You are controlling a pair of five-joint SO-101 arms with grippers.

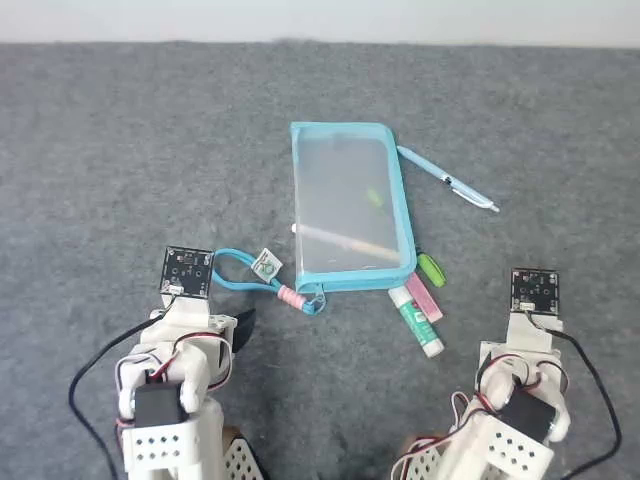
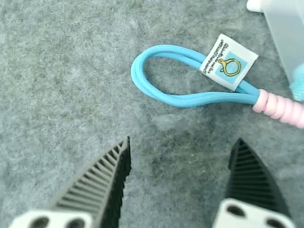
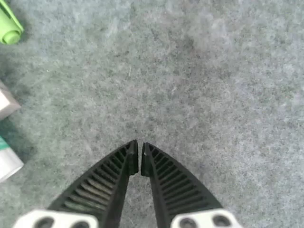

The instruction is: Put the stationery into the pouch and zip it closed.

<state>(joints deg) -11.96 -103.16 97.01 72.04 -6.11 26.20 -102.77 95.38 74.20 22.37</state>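
White arms (image 1: 168, 438), black ribbed claws (image 2: 183, 141), black cables (image 1: 76, 385), square camera boards (image 1: 187, 270)

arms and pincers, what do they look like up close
The left arm and right arm are white plastic with black motors, a black square camera board at the wrist, and red, white and black wires. The left pincer and right pincer have black, ridged, pointed fingers on white bases with screw holes.

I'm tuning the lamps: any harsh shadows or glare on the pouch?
High view: pouch face frosted, no hot glare, contents show through. Left wrist view: blue cord loop casts only a faint, soft shadow. Right wrist view: even light on the carpet.
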